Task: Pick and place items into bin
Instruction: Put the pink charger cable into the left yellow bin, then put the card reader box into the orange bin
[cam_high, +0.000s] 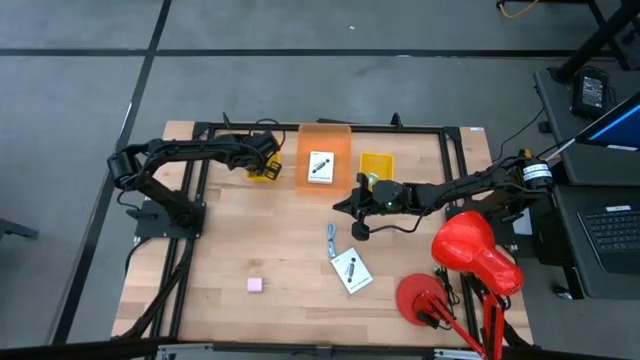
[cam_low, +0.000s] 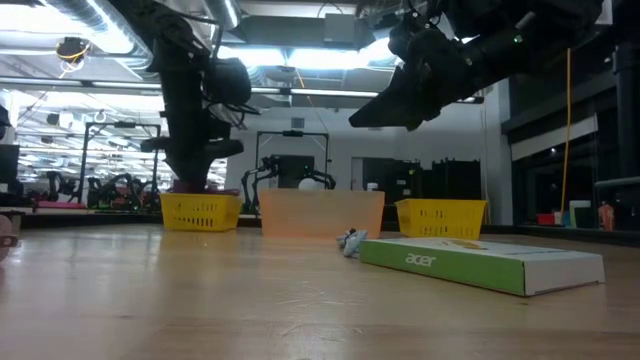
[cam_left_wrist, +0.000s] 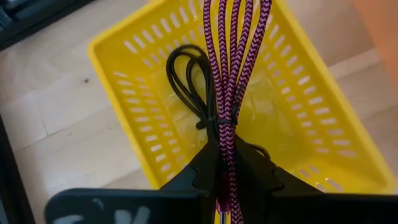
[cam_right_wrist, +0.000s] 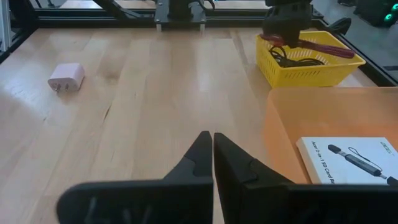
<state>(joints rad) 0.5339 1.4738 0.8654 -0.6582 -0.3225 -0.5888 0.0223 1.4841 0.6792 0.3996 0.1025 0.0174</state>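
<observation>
My left gripper (cam_left_wrist: 221, 163) is opening around the maroon cord (cam_left_wrist: 233, 56) over a yellow basket (cam_high: 262, 166) at the table's far left. A black cord (cam_left_wrist: 185, 78) lies in that basket. My right gripper (cam_right_wrist: 212, 142) is shut and holds nothing; it hovers above mid-table (cam_high: 345, 206). An orange bin (cam_high: 323, 158) holds one white card (cam_high: 320, 167). The other white card (cam_high: 350, 270) lies flat on the near table beside the blue-grey bundled cable. The pink square (cam_high: 256, 285) rests near the near edge. A green cube (cam_high: 372, 178) shows at a second yellow basket (cam_high: 378, 163). My left gripper has the maroon cord's bundled strands (cam_left_wrist: 225, 134) between its two fingers, just behind a dark tie around the bundle. The fingers point along the cord. The several looped strands run forward from the fingers, over the basket's opening and across its rim (cam_right_wrist: 333, 50).
Black frame rails (cam_high: 200, 180) border the tabletop. Red objects (cam_high: 475, 250) stand at the table's near right corner. Bare wood lies between the pink square and the card. In the low view the card's box (cam_low: 480, 262) stands in front of the baskets.
</observation>
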